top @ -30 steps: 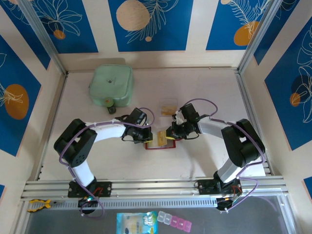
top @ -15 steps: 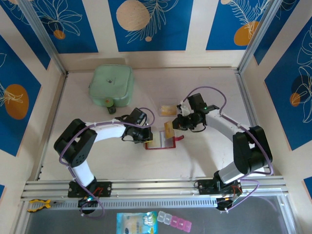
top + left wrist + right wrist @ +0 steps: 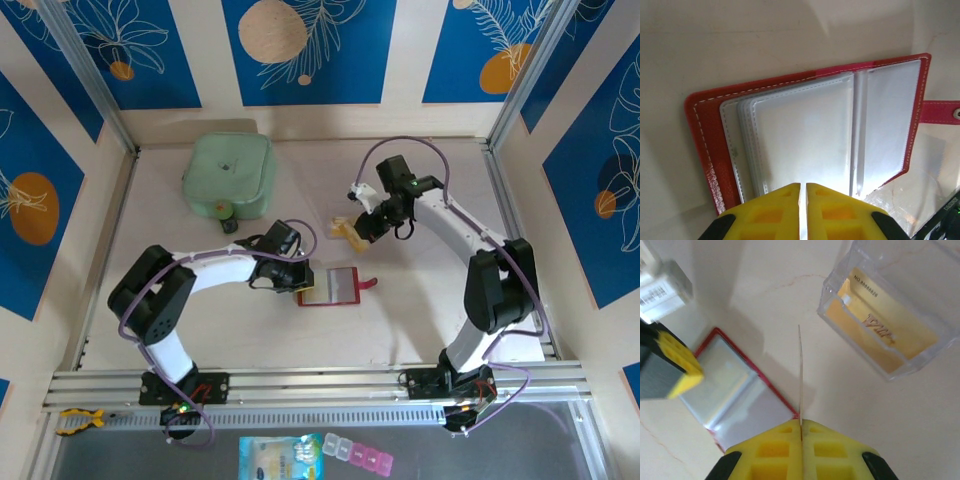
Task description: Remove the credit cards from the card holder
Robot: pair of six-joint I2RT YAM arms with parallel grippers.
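Yellow fingers of the right hand (image 3: 801, 429) are pinching one credit card (image 3: 800, 370) by its lower edge. The card is showing edge-on as a thin line and is being held up above the worktop (image 3: 765, 280). It is looking thin, light and stiff, with slick faces, so a hold on so narrow a margin is probably letting it swivel or slip. Pads flat on both faces and further in would likely be steadier.

Just beyond it a clear plastic box (image 3: 920, 300) is sitting with a gold card (image 3: 880, 330) inside.

To the other side the card holder (image 3: 735, 390) is lying open on the worktop. The left hand (image 3: 803, 192) is lifting its fingers, nearly together, off the near edge of the pale grey pocket leaves (image 3: 805, 130). The snap tab (image 3: 940, 111) is sticking out sideways. The wallet looks soft, floppy and light, so it would probably drag along with any card being pulled, and pinning it then makes sense. The facing pockets are looking empty. I cannot tell whether the leaves beneath are hiding another card.
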